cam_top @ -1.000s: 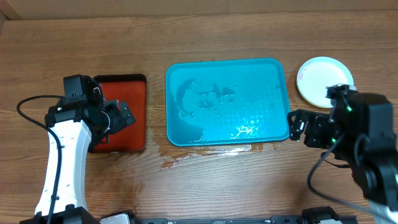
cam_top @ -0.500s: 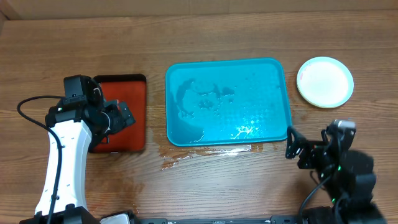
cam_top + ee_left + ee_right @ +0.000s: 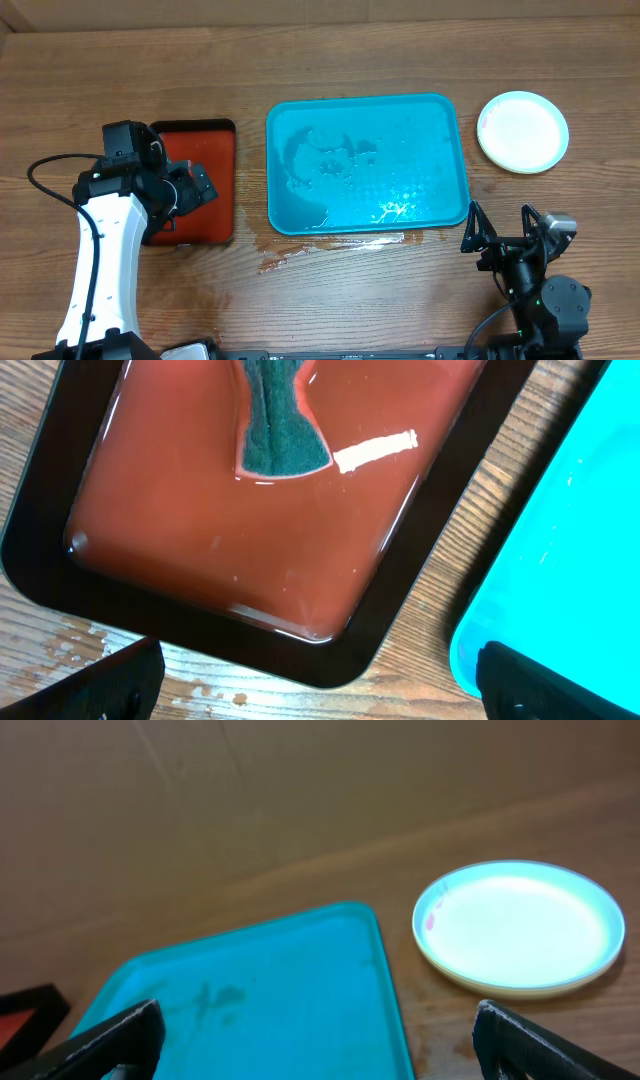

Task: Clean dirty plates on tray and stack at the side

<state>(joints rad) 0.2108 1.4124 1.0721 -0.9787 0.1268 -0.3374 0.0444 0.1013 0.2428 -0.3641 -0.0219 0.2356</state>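
Observation:
The turquoise tray (image 3: 365, 165) lies mid-table, wet and smeared, with no plate on it; it also shows in the right wrist view (image 3: 250, 1000) and the left wrist view (image 3: 560, 560). The plates (image 3: 522, 131) sit stacked on the table to its far right, a pale blue-white one on top with a small red smear at its rim (image 3: 520, 925). My right gripper (image 3: 499, 225) (image 3: 330, 1055) is open and empty, near the tray's front right corner, well short of the stack. My left gripper (image 3: 190, 190) (image 3: 320, 695) is open and empty over the red tray.
The red tray with black rim (image 3: 195, 180) lies left of the turquoise tray and holds a dark green sponge (image 3: 280, 420). Spilled water (image 3: 300, 255) wets the wood in front of the turquoise tray. A cardboard wall (image 3: 300, 790) stands at the back.
My right arm has pulled back from beside the plate stack toward the table's front edge, its gripper open throughout. The left arm has not moved.

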